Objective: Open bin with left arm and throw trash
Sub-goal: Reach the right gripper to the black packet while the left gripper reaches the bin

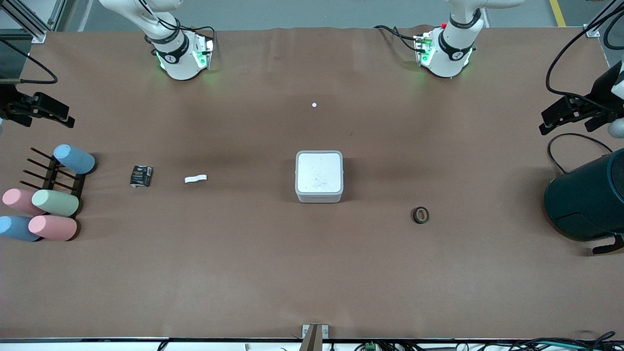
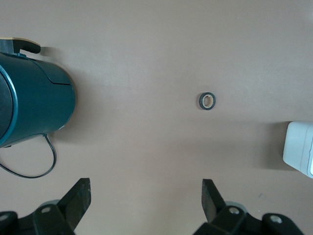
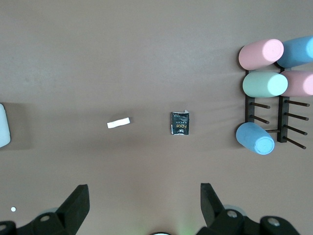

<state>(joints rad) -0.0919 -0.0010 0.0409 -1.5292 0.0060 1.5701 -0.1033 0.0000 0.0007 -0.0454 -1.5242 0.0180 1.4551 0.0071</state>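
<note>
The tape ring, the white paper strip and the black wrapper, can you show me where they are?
tape ring (image 1: 421,215), front view, on its dark band.
white paper strip (image 1: 195,179), front view, its middle.
black wrapper (image 1: 141,176), front view, its printed face.

Open table round bin (image 1: 319,176) w/ lid shut; tape ring (image 1: 420,215) near.

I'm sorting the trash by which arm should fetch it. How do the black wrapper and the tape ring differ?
The wrapper is flat, crumpled and printed; the tape ring is round with a hole. The wrapper lies toward the right arm's end, the ring toward the left arm's and nearer the camera. Both are dark, lying outside the closed bin.
</note>
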